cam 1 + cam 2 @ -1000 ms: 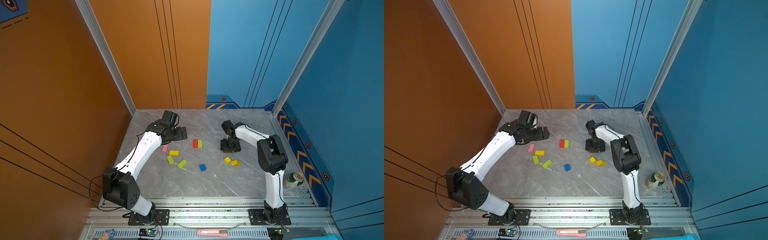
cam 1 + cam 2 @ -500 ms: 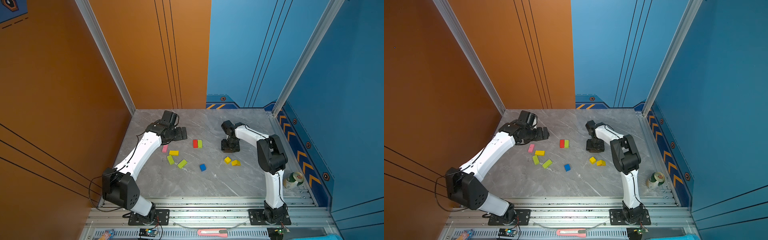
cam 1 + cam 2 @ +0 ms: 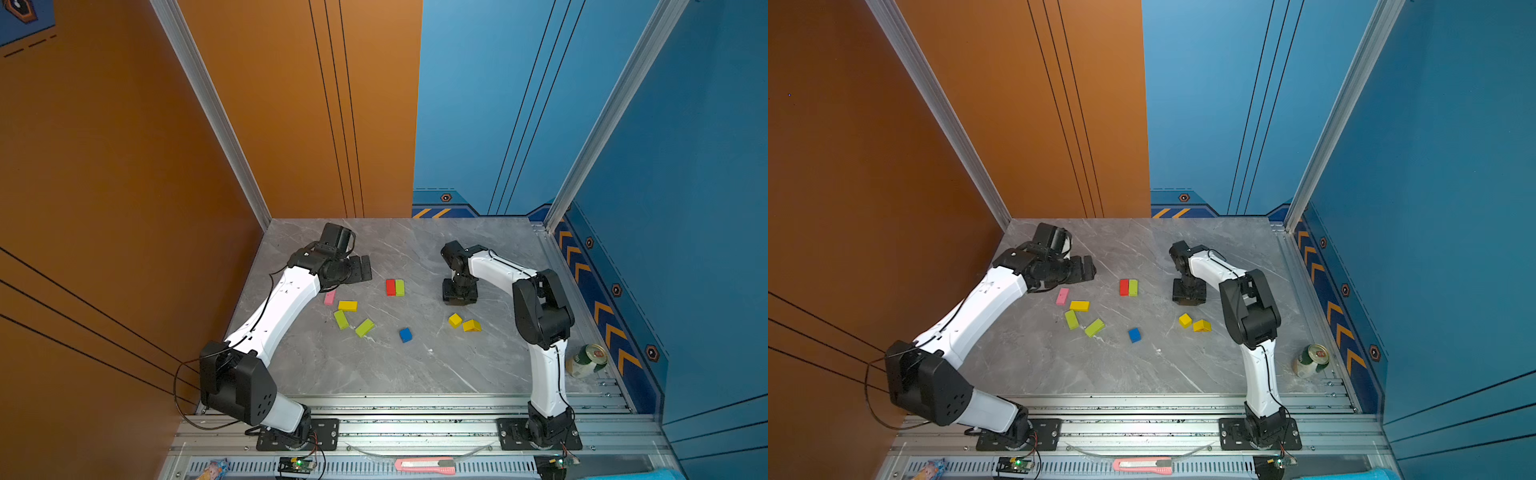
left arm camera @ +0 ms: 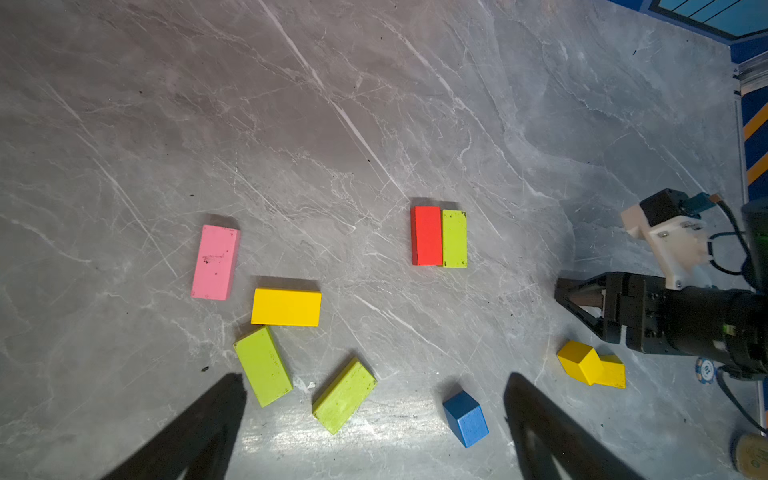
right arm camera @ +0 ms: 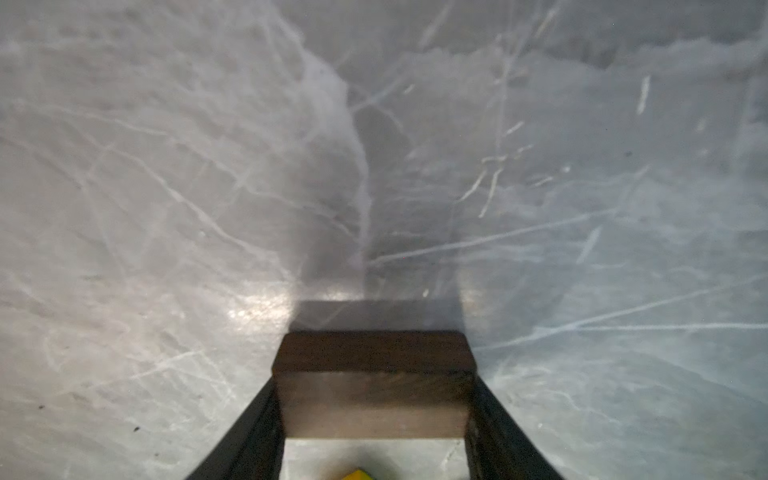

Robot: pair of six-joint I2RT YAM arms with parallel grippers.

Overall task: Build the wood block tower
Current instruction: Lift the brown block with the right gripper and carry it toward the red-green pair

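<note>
Hold brown block (image 5: 374,401) square in right pincer (image 5: 374,380), snug on both flanks; lift straight off bench (image 5: 166,166). Leave empty left pincer (image 3: 360,269) gaping.

- Near the middle of the table (image 3: 415,374), two bars (image 3: 395,287) lie side by side, touching.
- A group of four bars (image 3: 347,306) lies left of that pair and slightly nearer the front.
- The left gripper (image 3: 360,269) hangs behind that group.
- A lone cube (image 3: 405,335) sits in front of the pair, apart from it.
- Right of the lone cube, a second cube (image 3: 455,320) touches a wedge (image 3: 472,326).
- Behind these, the right gripper (image 3: 459,296) stands over a single bar (image 5: 374,386), its jaws against the bar's sides.
- A can (image 3: 586,360) sits by the table's right front corner, beyond the right arm.
</note>
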